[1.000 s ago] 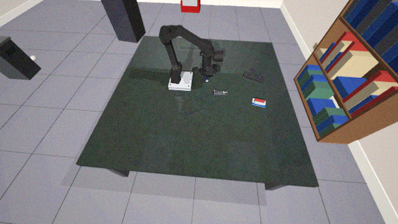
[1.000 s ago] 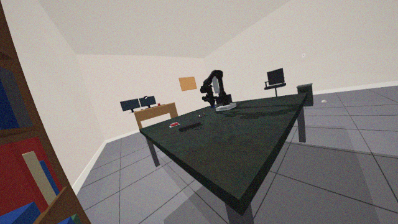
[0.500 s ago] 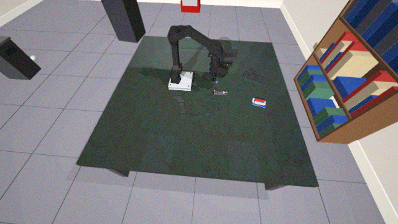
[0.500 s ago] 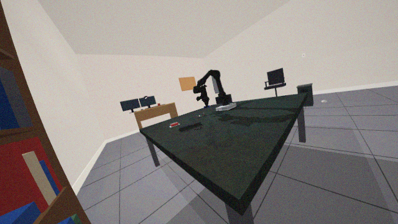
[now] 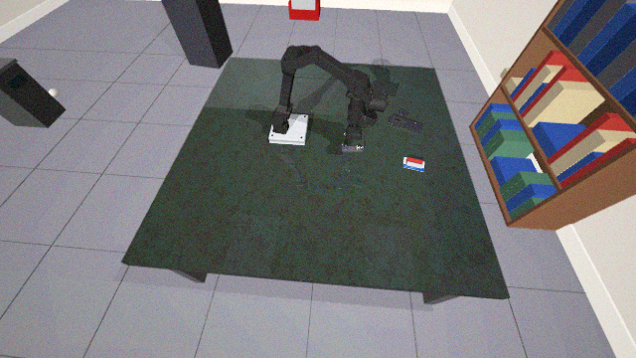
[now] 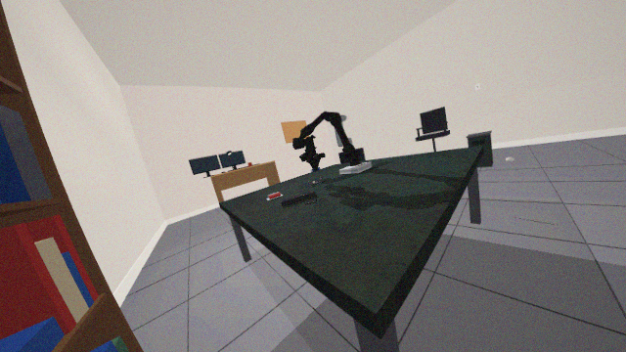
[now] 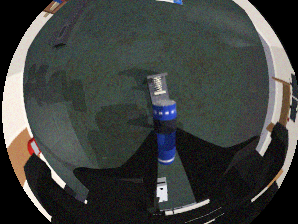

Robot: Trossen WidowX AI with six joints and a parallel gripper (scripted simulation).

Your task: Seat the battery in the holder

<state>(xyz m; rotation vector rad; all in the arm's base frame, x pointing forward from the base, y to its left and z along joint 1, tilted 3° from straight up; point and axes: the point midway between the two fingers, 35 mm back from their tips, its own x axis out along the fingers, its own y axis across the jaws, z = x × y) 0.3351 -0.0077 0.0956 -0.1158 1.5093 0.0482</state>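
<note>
While the table (image 5: 248, 209) carries a red-and-white box (image 5: 413, 163) and a dark flat bar (image 5: 405, 122), the gripper (image 7: 166, 163) hangs above the grey holder (image 5: 352, 147), clamped on the blue battery (image 7: 164, 129), which lies roughly level, in line with the holder.

You are looking at an office-like room. Grey floor tiles (image 5: 75, 164) and plain cream walls (image 6: 401, 64) surround the dark green surface (image 5: 308, 219) on its legs. A brown wooden bookshelf (image 5: 566, 114) packed with red, blue, green and cream books stands to one side. Against the far wall you can see a wooden desk (image 6: 245, 178) carrying two dark monitors (image 6: 217, 161), and a black office chair (image 6: 432, 124).
</note>
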